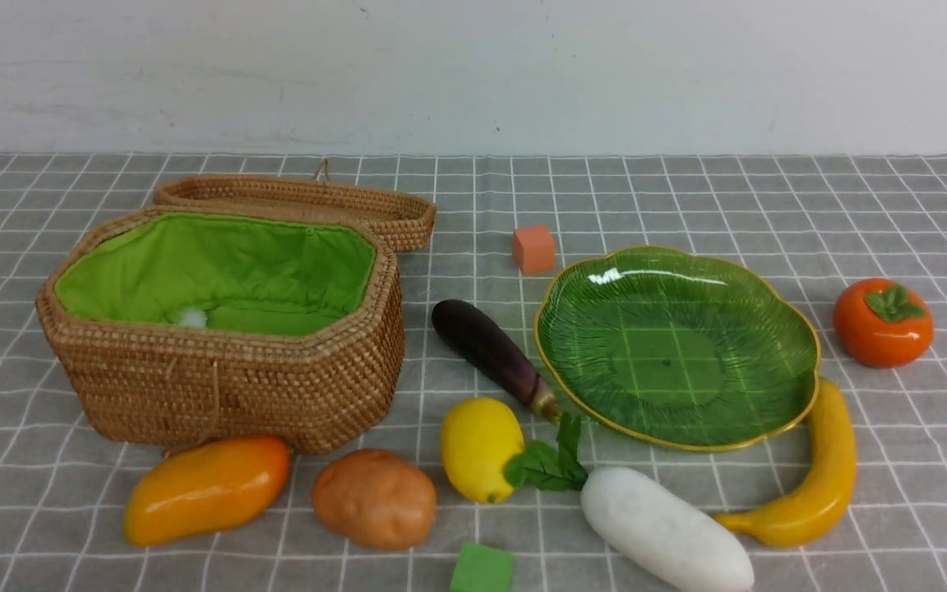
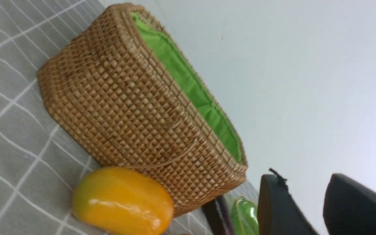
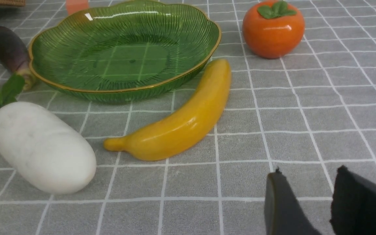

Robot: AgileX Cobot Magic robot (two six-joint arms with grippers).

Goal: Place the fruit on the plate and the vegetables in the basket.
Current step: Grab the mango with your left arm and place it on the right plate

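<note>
The wicker basket (image 1: 227, 386) with green lining stands open at the left, and the green leaf plate (image 1: 675, 345) lies empty at the right. The mango (image 1: 206, 489), potato (image 1: 375, 497), lemon (image 1: 478, 448), radish (image 1: 662, 530) and banana (image 1: 823, 477) lie along the front. The eggplant (image 1: 490, 349) rests between basket and plate, and the persimmon (image 1: 883, 322) sits far right. My left gripper (image 2: 304, 178) is open and empty, near the mango (image 2: 122, 200) and basket (image 2: 126, 98). My right gripper (image 3: 308, 173) is open and empty over the cloth, short of the banana (image 3: 181, 120).
An orange cube (image 1: 533, 248) sits behind the plate and a green cube (image 1: 482, 569) at the front edge. The basket's lid (image 1: 301, 201) lies open behind it. A small white tuft (image 1: 191, 316) shows on the lining. A grey checked cloth (image 1: 893, 205) covers the table.
</note>
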